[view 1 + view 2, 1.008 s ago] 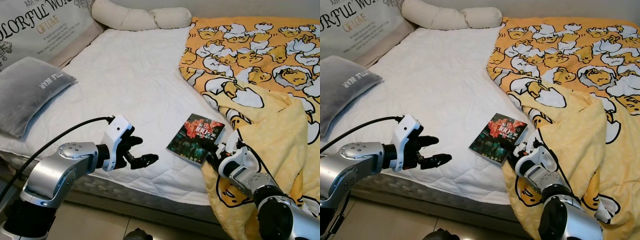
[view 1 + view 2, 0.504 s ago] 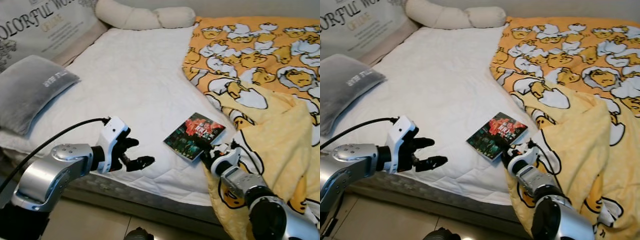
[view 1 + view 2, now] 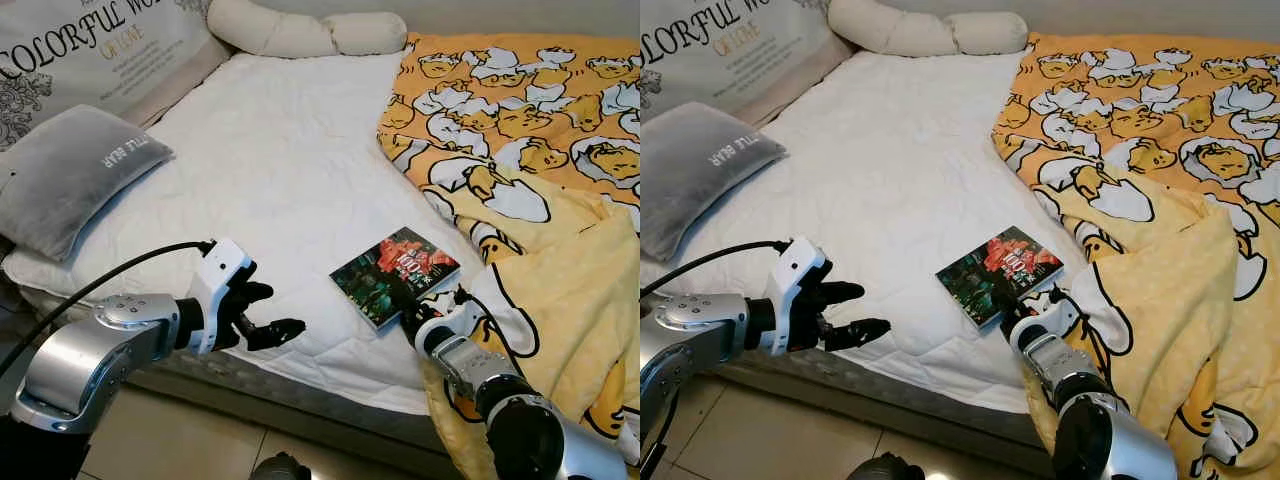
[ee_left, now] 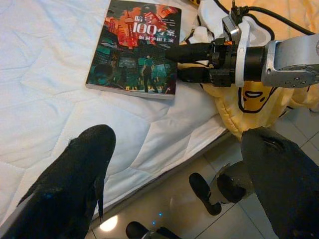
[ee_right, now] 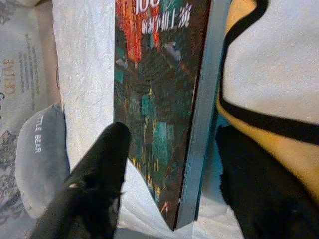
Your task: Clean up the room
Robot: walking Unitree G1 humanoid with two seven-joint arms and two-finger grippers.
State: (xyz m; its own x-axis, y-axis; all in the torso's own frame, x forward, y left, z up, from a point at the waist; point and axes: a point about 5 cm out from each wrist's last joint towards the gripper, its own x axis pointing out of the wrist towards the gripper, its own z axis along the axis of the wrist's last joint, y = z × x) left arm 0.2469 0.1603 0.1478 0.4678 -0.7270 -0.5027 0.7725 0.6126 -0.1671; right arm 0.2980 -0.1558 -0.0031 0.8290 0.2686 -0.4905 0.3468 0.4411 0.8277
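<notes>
A white mattress carries a yellow patterned blanket on its right side and a grey pillow far left. A book lies near the mattress's near edge, beside the blanket. The right gripper, jaws wide, straddles the book's near corner. The left gripper hovers left, fingers apart.

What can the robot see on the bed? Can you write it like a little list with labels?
book: lies flat on the white mattress, near its front edge
right gripper: open, one finger on each side of the book's corner
left gripper: open, hovering at the bed's front edge
yellow blanket: crumpled, right of the book
grey pillow: on the bed's left side
</notes>
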